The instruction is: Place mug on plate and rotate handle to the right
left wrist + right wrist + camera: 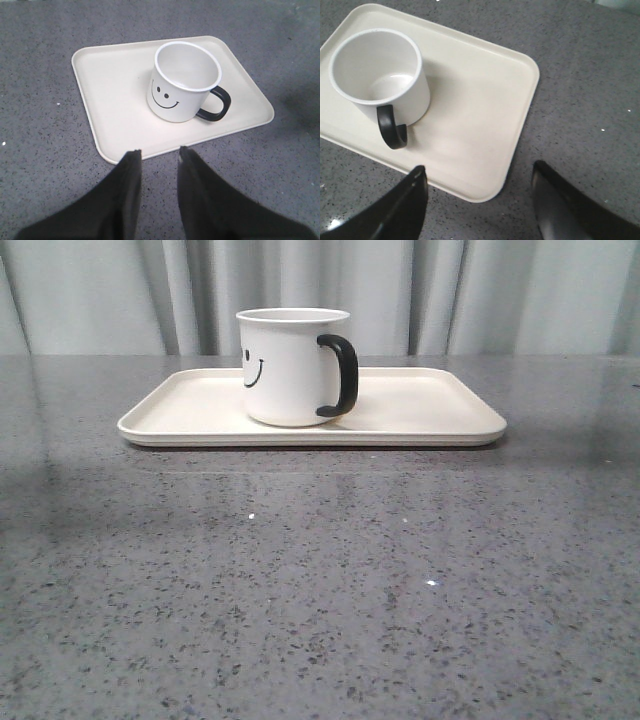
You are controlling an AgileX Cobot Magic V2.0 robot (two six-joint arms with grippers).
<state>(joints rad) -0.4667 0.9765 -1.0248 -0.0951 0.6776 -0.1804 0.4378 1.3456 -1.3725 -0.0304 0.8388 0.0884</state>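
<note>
Grey speckled counter (320, 590) fills the foreground in front view, w/ small bright glints on it. Further back sits the plate (420, 410), cream, rectangular, rounded corners, low rim, long side across the view. Mug (285, 370) stands upright on the plate, left of centre, white w/ black smiley on its side; the face is turned toward the left, only partly seen from the front. Handle (342, 375) is black, C-shaped, pointing right. No brand, label or writing readable anywhere, only the smiley print. Pale pleated curtain (500, 295) behind the counter.

Left claw (157, 152) in left wrist view: fingers a bit apart, nothing between them, over bare counter just off the plate edge, clear of mug. Right claw (477, 177) in right wrist view: fingers spread wide, holding nothing, tips near a plate corner, not touching the mug; mug interior looks empty.
</note>
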